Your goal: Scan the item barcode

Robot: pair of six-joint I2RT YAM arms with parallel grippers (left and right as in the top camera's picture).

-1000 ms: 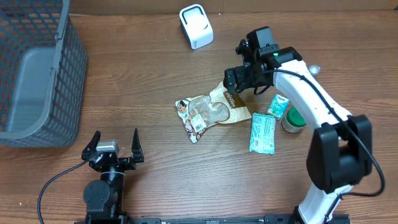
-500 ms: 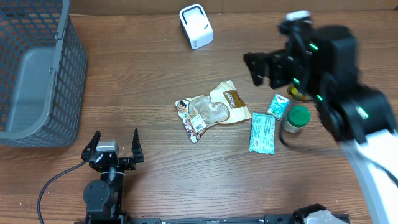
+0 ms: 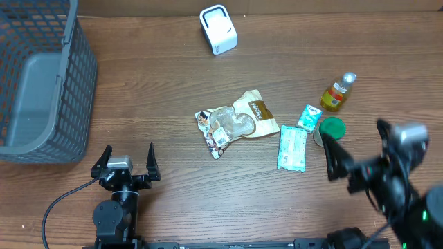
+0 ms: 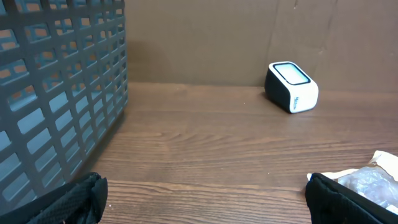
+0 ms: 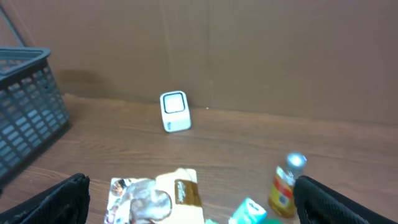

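Brown wooden table [image 3: 159, 90] fills the overhead view, and both wrist cameras show a plain brown wall behind it. Near the middle of the table lies the bag [image 3: 235, 123], a crumpled, partly clear snack pouch lying flat, with neither arm touching it. The right gripper [image 3: 354, 138], blurred in the overhead view, hangs to the bag's right and nearer the front edge, well apart from it and close to the jar. Its jaws are spread wide and hold nothing. In its wrist camera the bag shows low in the picture, between the two dark fingers [image 5: 56, 199] at the bottom corners. The left gripper [image 3: 129, 153] sits at the front left, also well apart from the bag, jaws wide and empty. Its wrist camera catches only the bag's edge at the far right. Just right of the bag lies a teal packet [image 3: 292, 148], with a small carton [image 3: 309, 117] by its far end. A green-lidded jar [image 3: 331, 129] is touching or just beside the carton; I cannot tell which. Beyond the jar a bottle [image 3: 336, 92] of yellow liquid stands upright. The white scanner [image 3: 218, 29] stands at the back of the table, well apart from the bag and both grippers. A grey mesh basket [image 3: 79, 83] occupies the back left corner.
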